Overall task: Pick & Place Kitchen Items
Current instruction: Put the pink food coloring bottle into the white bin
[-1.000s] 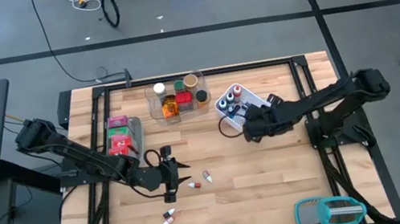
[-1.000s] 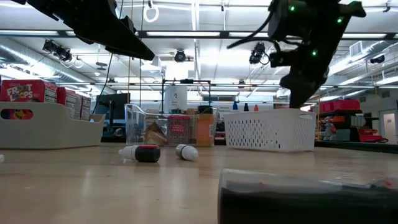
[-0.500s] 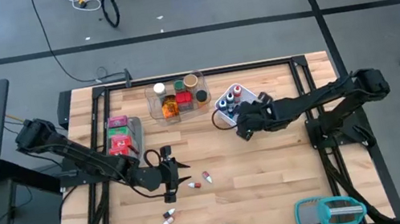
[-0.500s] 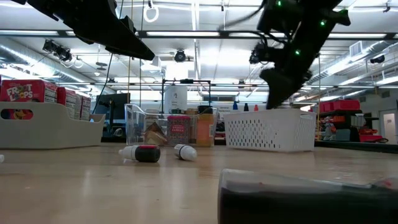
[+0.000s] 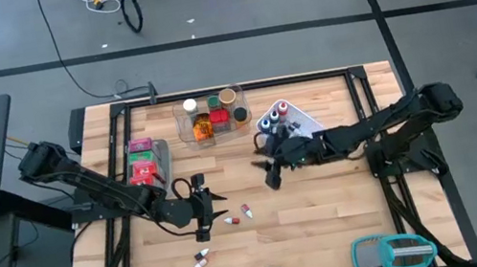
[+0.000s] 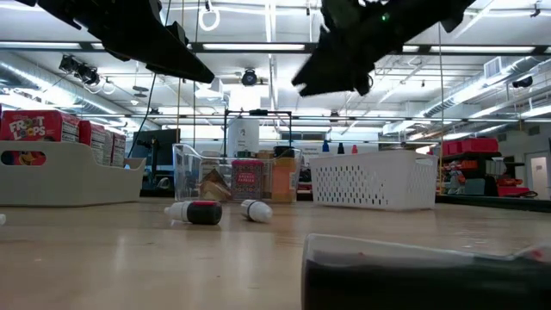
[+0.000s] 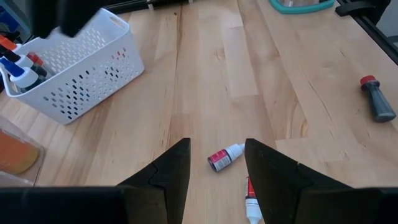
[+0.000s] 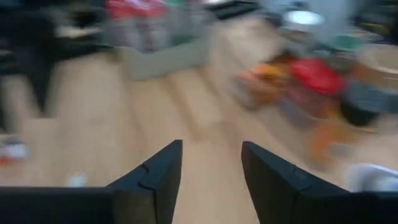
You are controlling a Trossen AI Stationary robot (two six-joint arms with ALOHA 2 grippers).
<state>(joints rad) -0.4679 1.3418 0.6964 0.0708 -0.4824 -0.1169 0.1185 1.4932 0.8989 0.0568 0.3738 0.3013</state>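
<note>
Right gripper has swung off the white basket toward mid-table, jaws apart, empty. Left gripper open over vial lying flat; light, rolls easily, pinch mid-body.

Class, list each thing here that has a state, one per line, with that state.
Left gripper: open, empty, above the vials.
Right gripper: open, empty.
Red-capped vial: lying on its side.
Dark bottle: lying flat.
White basket: upright, holds bottles.
Clear tray: holds jars.

Left tool hangs well above mid-table, fingers apart and empty. Right arm stretches inward, its tool open, nothing between the fingers.
</note>
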